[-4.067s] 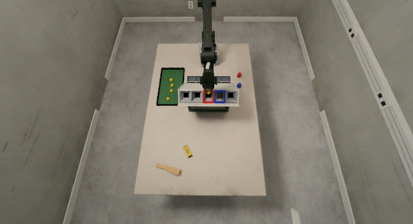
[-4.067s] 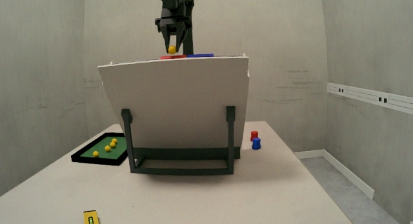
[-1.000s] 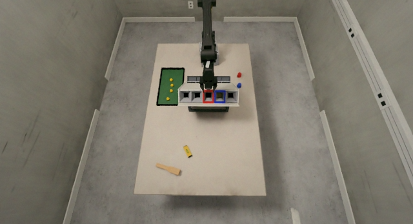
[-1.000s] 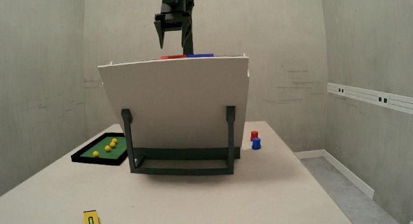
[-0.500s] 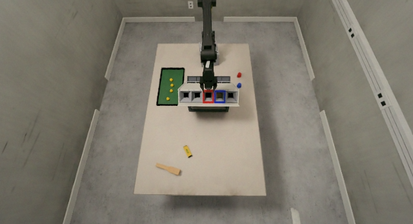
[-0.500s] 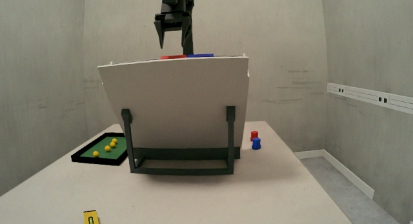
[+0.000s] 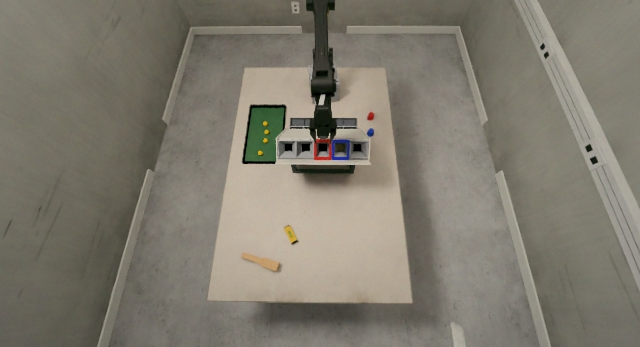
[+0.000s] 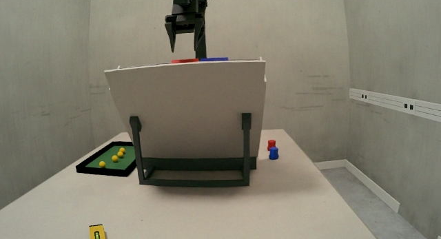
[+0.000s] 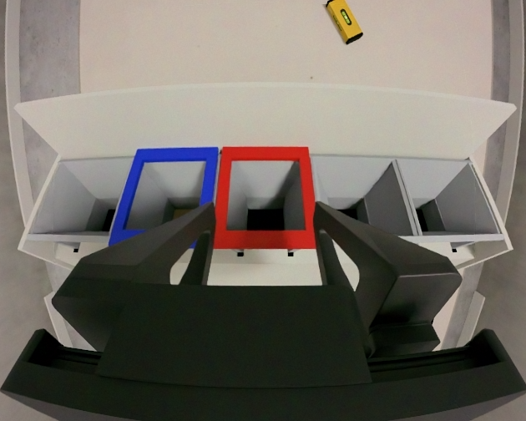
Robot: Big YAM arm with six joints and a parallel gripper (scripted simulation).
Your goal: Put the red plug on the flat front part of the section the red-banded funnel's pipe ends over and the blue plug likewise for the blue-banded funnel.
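Observation:
My gripper point(image 9: 264, 210) is open and empty, hanging just above the red-banded funnel point(image 9: 264, 195); it also shows in the top view point(image 7: 323, 135) and the exterior view point(image 8: 185, 39). The blue-banded funnel point(image 9: 168, 190) is beside the red one; something tan shows at its bottom. In the top view the red-banded funnel point(image 7: 322, 149) is the middle one and the blue-banded funnel point(image 7: 340, 149) is to its right. The red plug point(image 7: 370, 116) and blue plug point(image 7: 370, 132) stand on the table right of the funnel box. Several yellow marbles point(image 7: 264, 132) lie in the green tray point(image 7: 263, 134).
A white cover point(image 8: 187, 105) on a dark stand hides the pipes. Three unbanded grey funnels flank the banded ones. A yellow block point(image 7: 290, 234) and a wooden piece point(image 7: 260, 261) lie on the near part of the table.

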